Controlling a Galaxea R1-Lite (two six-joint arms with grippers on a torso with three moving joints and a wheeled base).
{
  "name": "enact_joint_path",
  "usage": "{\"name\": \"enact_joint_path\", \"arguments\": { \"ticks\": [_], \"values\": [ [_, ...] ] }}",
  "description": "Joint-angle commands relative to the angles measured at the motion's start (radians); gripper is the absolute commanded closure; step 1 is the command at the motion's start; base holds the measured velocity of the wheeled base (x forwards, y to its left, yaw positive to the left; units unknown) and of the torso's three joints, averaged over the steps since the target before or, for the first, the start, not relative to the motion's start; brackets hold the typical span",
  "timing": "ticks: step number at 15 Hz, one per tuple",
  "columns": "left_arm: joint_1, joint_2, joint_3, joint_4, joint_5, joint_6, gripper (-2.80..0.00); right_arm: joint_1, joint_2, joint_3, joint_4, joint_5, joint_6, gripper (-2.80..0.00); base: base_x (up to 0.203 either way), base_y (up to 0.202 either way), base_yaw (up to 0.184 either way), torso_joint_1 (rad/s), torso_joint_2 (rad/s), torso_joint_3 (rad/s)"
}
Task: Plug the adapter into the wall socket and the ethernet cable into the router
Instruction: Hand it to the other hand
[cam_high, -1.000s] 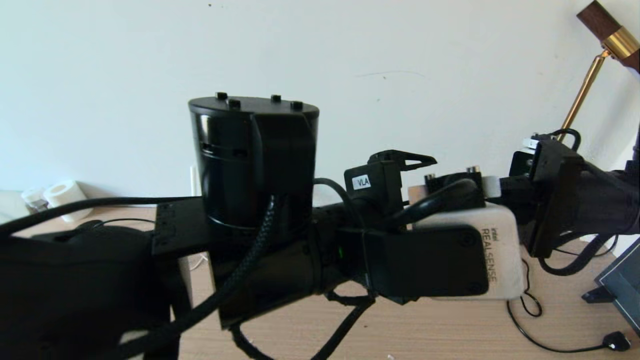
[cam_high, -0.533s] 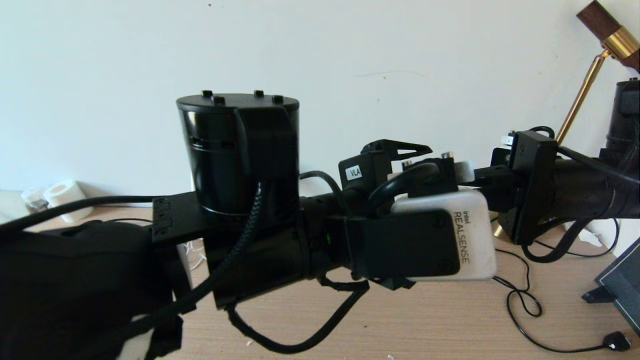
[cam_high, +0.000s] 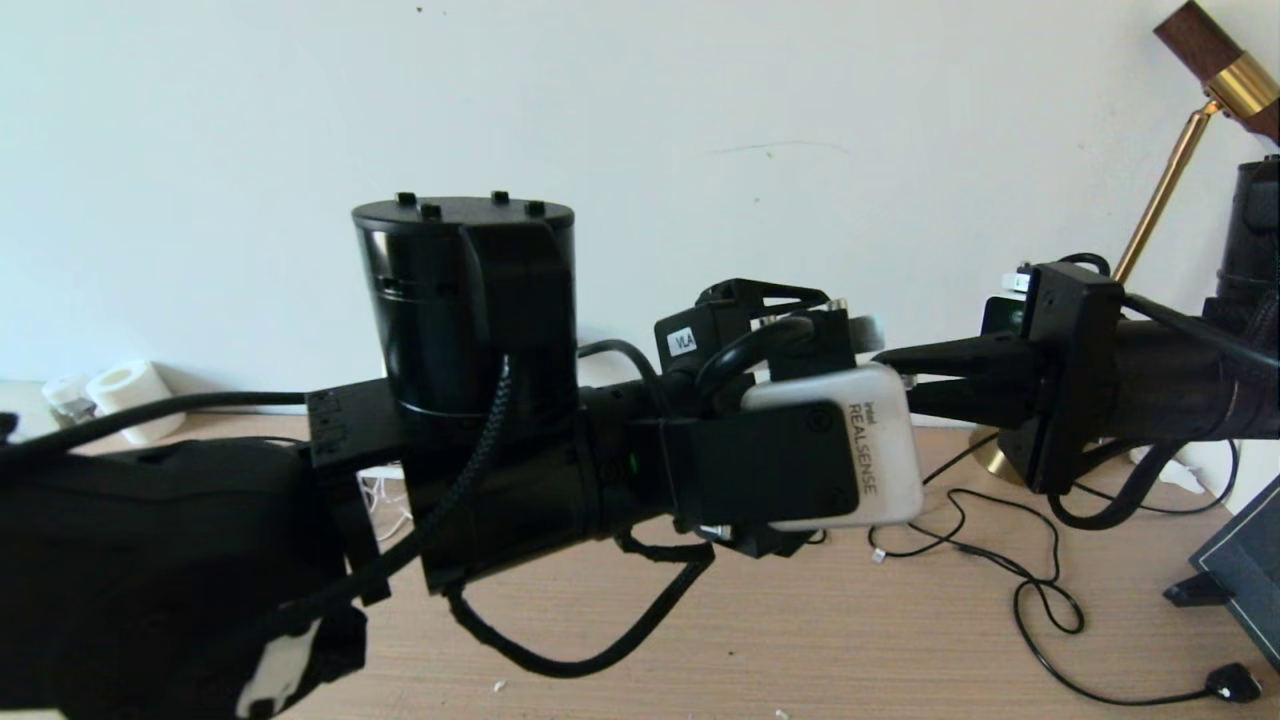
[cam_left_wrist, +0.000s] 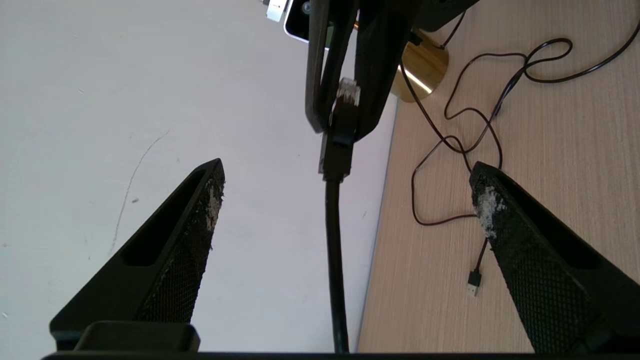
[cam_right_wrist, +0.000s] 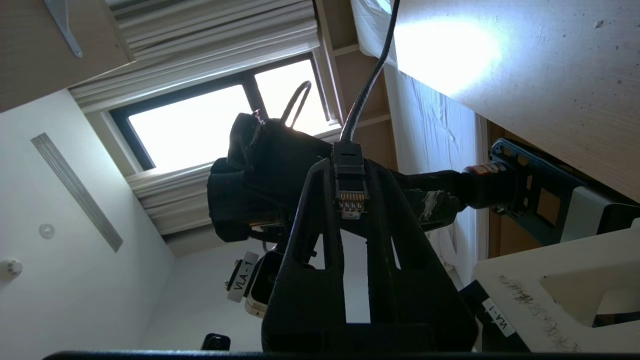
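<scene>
Two arms meet above the surface (cam_high: 900, 640): the right fingers (cam_right_wrist: 350, 200) are pinched shut on the ethernet cable (cam_left_wrist: 335, 240) just behind its clear plug (cam_right_wrist: 350, 197), while the left fingers (cam_left_wrist: 345, 200) gape wide and hold nothing. The cable's long axis runs straight between the left fingers, black boot (cam_left_wrist: 336, 150) foremost. Router, adapter and socket are out of sight.

right hand (cam_right_wrist: 350, 200) | clamped on ethernet cable (cam_right_wrist: 350, 180) | plug end

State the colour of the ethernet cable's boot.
Black, on the ethernet cable; clearest in the left wrist view.
</scene>
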Motion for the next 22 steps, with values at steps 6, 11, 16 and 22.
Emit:
{"name": "enact_joint_path", "arguments": {
  "ticks": [6, 11, 16, 22],
  "values": [
    [0.046, 0.04, 0.021, -0.14, -0.1, 0.003, -2.8, 0.007, -0.011, 0.002, -0.003, 0.041, 0.02, 0.0, 0.0, 0.0, 0.0, 0.0, 0.0, 0.0],
    [0.091, 0.051, 0.135, -0.259, -0.158, -0.007, -2.8, 0.005, -0.01, -0.002, -0.003, 0.042, 0.02, 0.0, 0.0, 0.0, 0.0, 0.0, 0.0, 0.0],
    [0.089, 0.052, 0.134, -0.276, -0.16, -0.005, -2.8, 0.005, -0.008, -0.001, -0.003, 0.042, 0.02, 0.0, 0.0, 0.0, 0.0, 0.0, 0.0, 0.0],
    [0.077, 0.048, 0.134, -0.297, -0.171, 0.001, -2.8, 0.007, -0.005, 0.001, -0.003, 0.042, 0.02, 0.0, 0.0, 0.0, 0.0, 0.0, 0.0, 0.0]
  ]
}}
